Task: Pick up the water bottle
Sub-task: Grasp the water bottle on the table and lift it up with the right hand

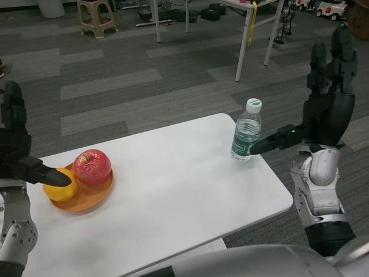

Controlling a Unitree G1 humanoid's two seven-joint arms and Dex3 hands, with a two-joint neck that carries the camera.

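We list, left to right, our left robot hand (17, 158) waiting unclenched at the bench (173, 190) edge beside 1 plate (86, 199) of fruit, 1 water bottle (247, 130) upright near the far right corner, and our right robot hand (323, 112) spread, holding nothing, just beside it, which should close squarely around the bottle's middle.

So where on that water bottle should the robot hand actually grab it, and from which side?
Probably around the middle, at the green label, coming from the right. The water bottle stands upright near the table's far right corner, and the right robot hand is already open beside it, thumb pointing at the label. The body is round and straight there, while the white cap is narrow and would likely slip.
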